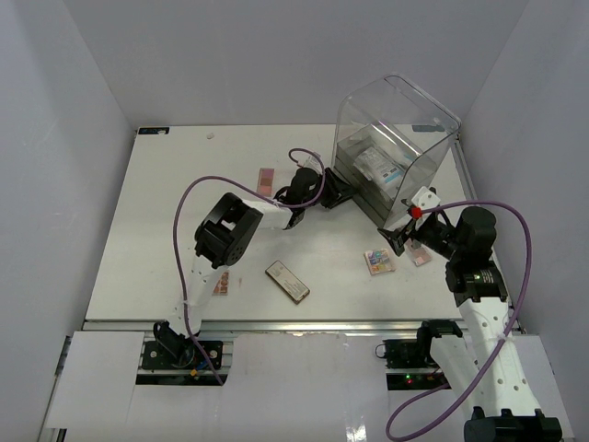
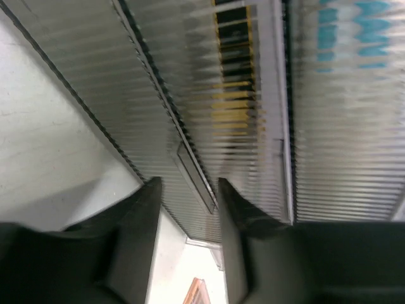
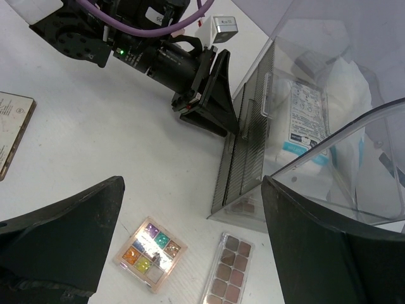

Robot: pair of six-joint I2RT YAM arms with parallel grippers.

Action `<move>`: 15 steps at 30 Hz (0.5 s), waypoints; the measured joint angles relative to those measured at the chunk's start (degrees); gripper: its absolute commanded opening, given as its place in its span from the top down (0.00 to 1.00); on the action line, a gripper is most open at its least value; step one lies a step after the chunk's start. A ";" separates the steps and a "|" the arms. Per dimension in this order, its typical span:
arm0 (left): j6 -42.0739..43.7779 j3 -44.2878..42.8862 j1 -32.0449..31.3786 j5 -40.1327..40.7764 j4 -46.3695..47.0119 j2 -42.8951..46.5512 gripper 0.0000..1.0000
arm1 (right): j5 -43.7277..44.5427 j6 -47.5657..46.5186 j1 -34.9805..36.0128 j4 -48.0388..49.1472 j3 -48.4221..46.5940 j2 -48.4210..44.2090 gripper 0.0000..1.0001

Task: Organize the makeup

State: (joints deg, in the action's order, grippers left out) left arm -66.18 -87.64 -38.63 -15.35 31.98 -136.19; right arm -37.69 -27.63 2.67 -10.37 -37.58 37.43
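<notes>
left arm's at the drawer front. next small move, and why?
Probably close the left gripper on the drawer handle. Its fingers straddle that handle on the ribbed drawer front, but the jaws stand apart, so a pull now would likely slip. The right gripper is open and clear of it.

Two robot arms, the left arm (image 1: 225,235) and the right arm (image 1: 474,267), were built of white tubular links and chunky black joint housings, each with a looping purple cable (image 1: 179,226), a small green light (image 3: 121,52) on the left one, and broad black wedge-shaped fingers (image 3: 63,240) on the right gripper (image 3: 193,182).
</notes>
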 measured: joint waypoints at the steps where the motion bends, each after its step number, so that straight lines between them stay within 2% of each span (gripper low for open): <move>1: -0.31 -0.48 0.00 0.00 0.15 -0.58 0.59 | 0.00 0.03 -0.03 0.00 0.01 0.00 0.05; 7: -2.64 -2.02 0.15 -0.72 2.40 -2.79 0.75 | 0.00 0.08 -0.11 0.28 0.61 -0.01 0.04; 15: -4.76 0.24 0.55 -1.15 5.86 -2.57 0.85 | 0.02 0.07 -0.52 0.32 1.00 0.03 0.04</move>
State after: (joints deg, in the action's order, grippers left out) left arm -70.95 -87.40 -38.08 -16.51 37.84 -138.76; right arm -37.67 -27.56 2.16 -10.06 -36.58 37.46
